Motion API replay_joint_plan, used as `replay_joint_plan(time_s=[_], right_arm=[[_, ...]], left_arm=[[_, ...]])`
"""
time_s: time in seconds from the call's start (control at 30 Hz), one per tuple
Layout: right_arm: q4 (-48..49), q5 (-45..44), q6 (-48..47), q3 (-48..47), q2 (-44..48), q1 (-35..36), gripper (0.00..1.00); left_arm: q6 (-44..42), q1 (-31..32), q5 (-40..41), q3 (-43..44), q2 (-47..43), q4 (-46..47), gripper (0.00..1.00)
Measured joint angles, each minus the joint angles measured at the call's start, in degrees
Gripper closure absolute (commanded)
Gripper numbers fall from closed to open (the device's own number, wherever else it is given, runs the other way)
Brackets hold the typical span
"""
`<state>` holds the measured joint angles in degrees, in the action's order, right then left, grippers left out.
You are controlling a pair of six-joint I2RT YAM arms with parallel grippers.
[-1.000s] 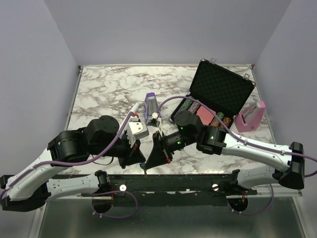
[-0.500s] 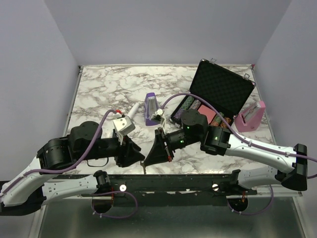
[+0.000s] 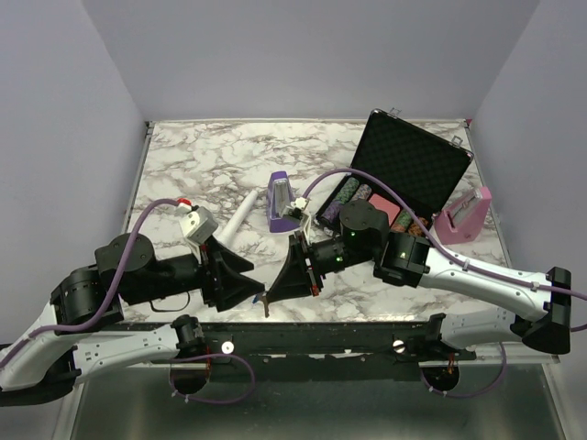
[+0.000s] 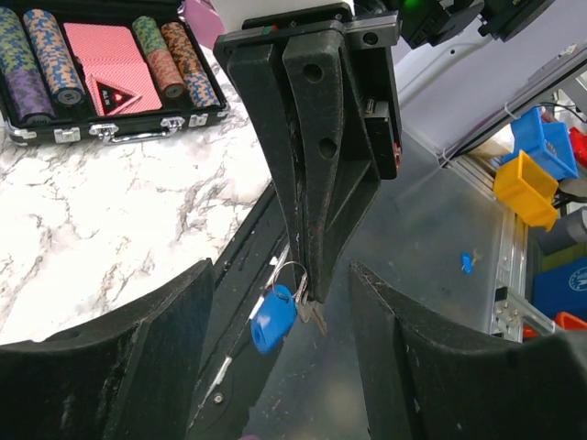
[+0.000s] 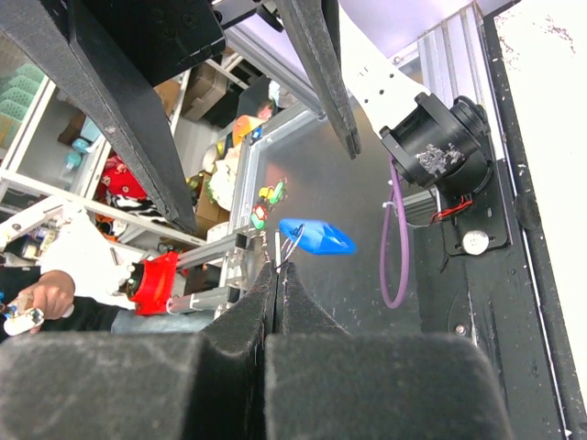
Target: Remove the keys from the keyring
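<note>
Well, the marble table (image 3: 183, 156) takes most of the top view, w/ an open black case (image 3: 413, 165) at its far right side. Both arms reach toward the front edge, near the middle. The left gripper (image 3: 255, 282) has its fingers spread wide and points at the right gripper (image 4: 307, 284). The right gripper is pressed together and pinches the keyring (image 4: 287, 270) at its tips, i.e. just past the table's front edge. A purple metronome (image 3: 280, 203) stands behind them, upright. Poker chips (image 4: 41, 55) lie in rows in the case. A blue tag (image 4: 273, 319) hangs from the ring, and the small silver key (image 4: 315, 317) hangs just beside it, on the same ring.
</note>
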<state>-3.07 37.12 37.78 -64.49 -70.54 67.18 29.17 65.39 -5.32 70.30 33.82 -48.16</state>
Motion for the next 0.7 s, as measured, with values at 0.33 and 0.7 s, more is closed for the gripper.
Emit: replay_joint_plan(time_s=[0.33, 0.7], right_arm=[[-0.07, 0.00, -0.46, -0.02, 0.00, 0.00, 0.99], [-0.04, 0.00, -0.61, -0.07, 0.00, 0.00, 0.99]], left_arm=[[3.23, 0.00, -1.33, -3.91, -1.84, 0.90, 0.35], [6.45, 0.00, -2.32, -7.19, -4.31, 2.45, 0.45]])
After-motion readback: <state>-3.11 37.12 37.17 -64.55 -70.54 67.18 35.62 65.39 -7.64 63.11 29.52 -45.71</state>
